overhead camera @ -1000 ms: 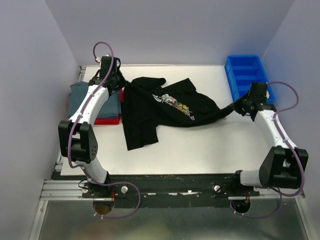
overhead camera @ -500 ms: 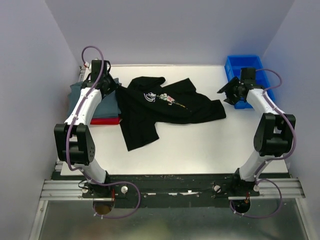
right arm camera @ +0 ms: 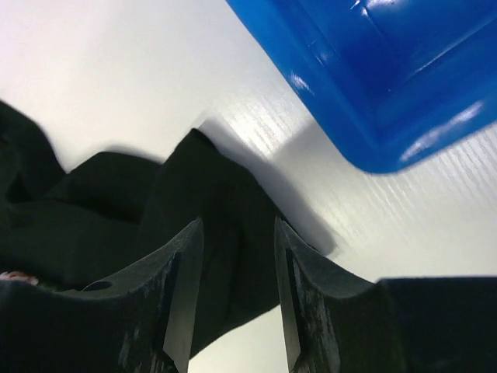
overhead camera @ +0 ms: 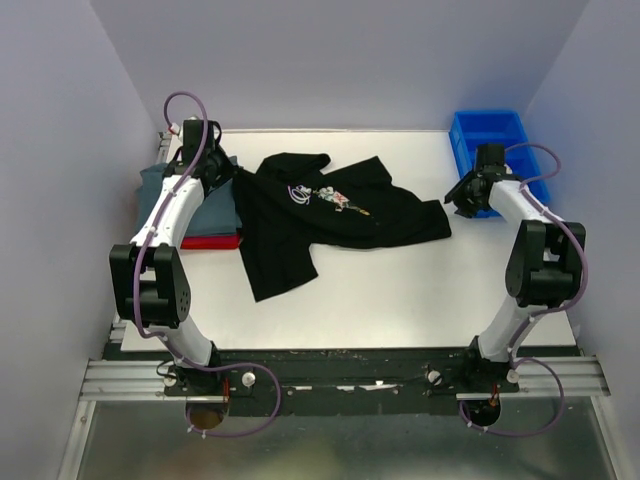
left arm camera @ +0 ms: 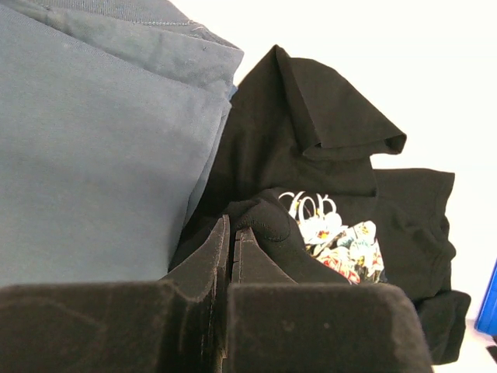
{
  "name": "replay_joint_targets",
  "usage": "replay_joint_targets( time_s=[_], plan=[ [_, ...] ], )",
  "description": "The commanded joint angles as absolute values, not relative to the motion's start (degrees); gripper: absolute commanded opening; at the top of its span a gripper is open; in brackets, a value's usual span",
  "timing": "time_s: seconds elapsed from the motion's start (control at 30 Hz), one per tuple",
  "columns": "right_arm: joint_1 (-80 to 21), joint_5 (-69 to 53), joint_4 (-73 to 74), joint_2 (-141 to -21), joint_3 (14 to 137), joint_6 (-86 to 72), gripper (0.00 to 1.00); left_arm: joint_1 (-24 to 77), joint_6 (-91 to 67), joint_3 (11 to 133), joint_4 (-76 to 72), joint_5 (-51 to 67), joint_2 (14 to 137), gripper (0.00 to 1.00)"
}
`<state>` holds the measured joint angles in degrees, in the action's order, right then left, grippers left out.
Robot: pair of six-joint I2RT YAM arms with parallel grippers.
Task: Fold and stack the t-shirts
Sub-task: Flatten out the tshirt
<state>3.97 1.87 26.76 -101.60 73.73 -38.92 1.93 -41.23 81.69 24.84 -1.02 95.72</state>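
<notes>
Your right gripper is moving in, part open, to grip again: a second ago it had the right end of the black t-shirt pulled taut toward the blue bin; now that end has dropped and lies slack on the table, just below and ahead of the fingertips. The jaws stand partly apart with nothing between them; in the right wrist view the shirt's corner lies on the white top under the gap, and the bin sits close beyond, up and to the right.

Your left gripper has not changed; it stays clamped tight, with a ridge of black cloth near the collar bunched at its tips, so I judge that it holds the shirt there. To its left, touching the black cloth, lies the grey-blue t-shirt, folded; in the top view the red t-shirt shows beneath that one's near edge.

What this means for you: the stretch is over and the shirt is down but rumpled, one part doubled over toward the near side; the fold itself is not yet made, and the right side will need a fresh grip.

Writing: the chest print shows white loops above pink-and-white flowers; they may be letters, but I cannot read them; no brand or label is legible.
</notes>
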Motion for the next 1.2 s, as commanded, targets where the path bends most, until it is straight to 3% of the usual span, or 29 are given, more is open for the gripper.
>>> replay_joint_targets(
  time_s=[0.0, 0.57, 0.63, 0.8, 1.17],
  plan=[
    [4.13, 2.9, 29.09, -106.6, 77.69, -37.26, 0.5, 1.41, -41.49, 80.95, 22.59, -0.09, 95.36, 0.0],
    [4.04, -2.02, 28.22, -112.24, 77.88, -38.58, 0.47, 1.41, -40.96, 80.07, 21.88, 1.32, 95.98, 0.0],
    [4.04, -2.63, 27.42, -111.62, 77.34, -38.58, 0.42, 1.41, -40.87, 80.07, 21.8, 1.23, 95.89, 0.0],
    [4.13, -2.64, 27.33, -109.43, 77.08, -37.53, 0.01, 1.41, -41.04, 80.07, 21.62, 1.23, 96.06, 0.0],
    [4.13, 5.79, 29.18, -95.65, 67.7, -40.51, 0.01, 1.84, -43.94, 80.07, 18.91, 2.89, 97.46, 0.0]
  ],
)
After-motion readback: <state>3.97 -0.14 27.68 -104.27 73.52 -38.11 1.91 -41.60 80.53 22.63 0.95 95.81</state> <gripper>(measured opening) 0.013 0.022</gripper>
